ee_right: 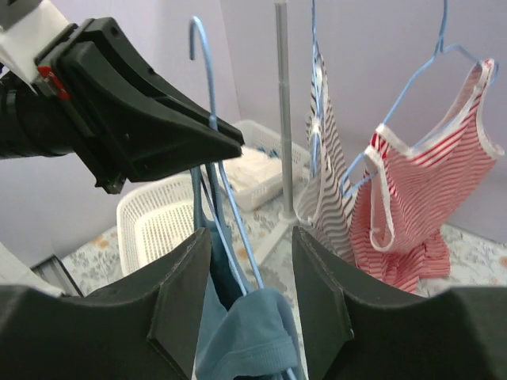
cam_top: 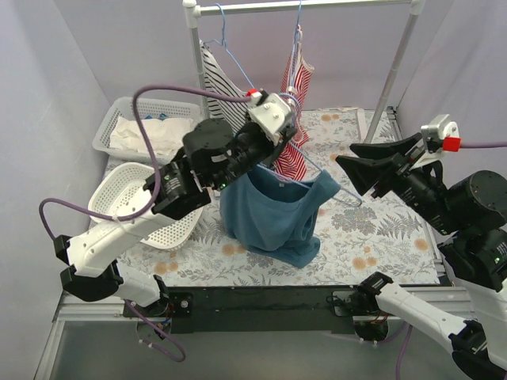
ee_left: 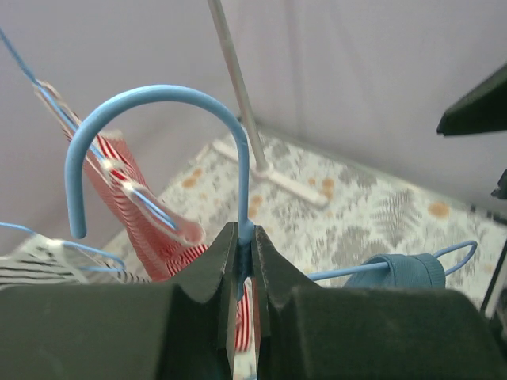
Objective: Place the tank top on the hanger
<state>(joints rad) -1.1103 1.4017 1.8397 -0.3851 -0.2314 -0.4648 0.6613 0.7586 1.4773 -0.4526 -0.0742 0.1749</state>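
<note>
Top external view has the left gripper (ee_left: 244, 244) clenched on the neck of the hanger (ee_left: 158, 90), just below its hook, holding it raised above the middle of the worktop (cam_top: 380, 237); the tank top (cam_top: 273, 214) hangs bunched from the wire frame, one strap looped over the hanger's outer arm, its lower folds seemingly resting on the floral cover; the right gripper (ee_right: 252, 245) is released, jaws about half open, and in its wrist view the hanger's wires and some teal fabric lie between them; whether they touch, I cannot tell; close behind the hook hang the red-and-white striped top (cam_top: 295, 87) and the black-and-white striped top (cam_top: 218, 79) on the rail (cam_top: 309, 6), crowding that space; the rack's upright (ee_right: 283, 103) stands beside them; two white baskets (cam_top: 146, 202) sit to the left.
</note>
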